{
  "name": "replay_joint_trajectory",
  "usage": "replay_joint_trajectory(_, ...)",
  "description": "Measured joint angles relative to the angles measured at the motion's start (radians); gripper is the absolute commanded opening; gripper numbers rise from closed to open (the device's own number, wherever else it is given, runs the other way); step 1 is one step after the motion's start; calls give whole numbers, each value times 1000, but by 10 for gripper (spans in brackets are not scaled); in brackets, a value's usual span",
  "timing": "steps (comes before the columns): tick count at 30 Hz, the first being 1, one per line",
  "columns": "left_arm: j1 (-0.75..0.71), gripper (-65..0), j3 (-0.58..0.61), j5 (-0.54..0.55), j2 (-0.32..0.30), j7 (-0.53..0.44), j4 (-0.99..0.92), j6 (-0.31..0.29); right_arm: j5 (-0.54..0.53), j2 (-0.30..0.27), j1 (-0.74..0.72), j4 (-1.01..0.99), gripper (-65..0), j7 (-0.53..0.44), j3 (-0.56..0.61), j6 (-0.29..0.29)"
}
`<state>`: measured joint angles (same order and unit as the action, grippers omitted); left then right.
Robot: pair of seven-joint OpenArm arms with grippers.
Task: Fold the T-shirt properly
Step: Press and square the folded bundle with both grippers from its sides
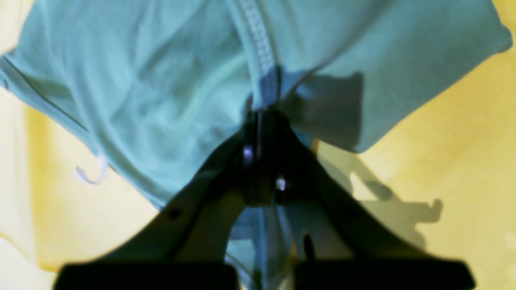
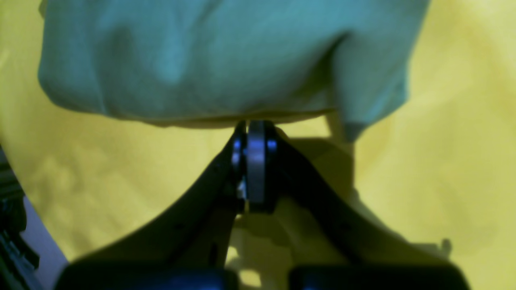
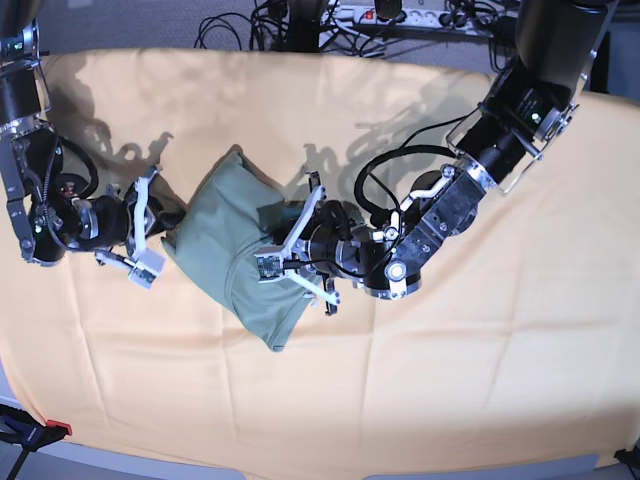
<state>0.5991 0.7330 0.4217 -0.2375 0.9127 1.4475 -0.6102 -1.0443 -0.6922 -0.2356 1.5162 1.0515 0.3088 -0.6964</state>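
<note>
Shirt bunched between two robot hands on a cloth-covered worktop.
T-shirt (image 3: 225, 245) lies mid-worktop on yellow-orange cloth (image 3: 480, 360). The left wrist view shows the left hand (image 1: 264, 110) clamped on its seam; the right wrist view shows the right hand (image 2: 254, 129), fingers together, at its edge, grip uncertain. Base view shows wide bare cloth all around.

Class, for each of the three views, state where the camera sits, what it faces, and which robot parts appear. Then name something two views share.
Left wrist: sits behind the left gripper, facing the T-shirt it pinches.
Right wrist: sits behind the right gripper, shut at the T-shirt's edge.
Base: looks down from above on both arms, T-shirt, yellow-orange cloth.
Shared: T-shirt and cloth appear in all.
</note>
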Motion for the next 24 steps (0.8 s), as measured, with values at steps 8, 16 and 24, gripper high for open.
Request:
replay_joint_trajectory(8,10,-650,-133,479,-6,185,2,-84,258,-3,-33,0,-650,-227,-174,42)
replay_joint_trajectory(16,-2,-650,-407,874,-9,335,5,-83,372,144,-37,-108,-650,-298,-171,-1)
replay_joint_trajectory(24,-76,-650,-430,896,-82,341,5,-83,389,203,-76,-237,-650,-269,-173,0)
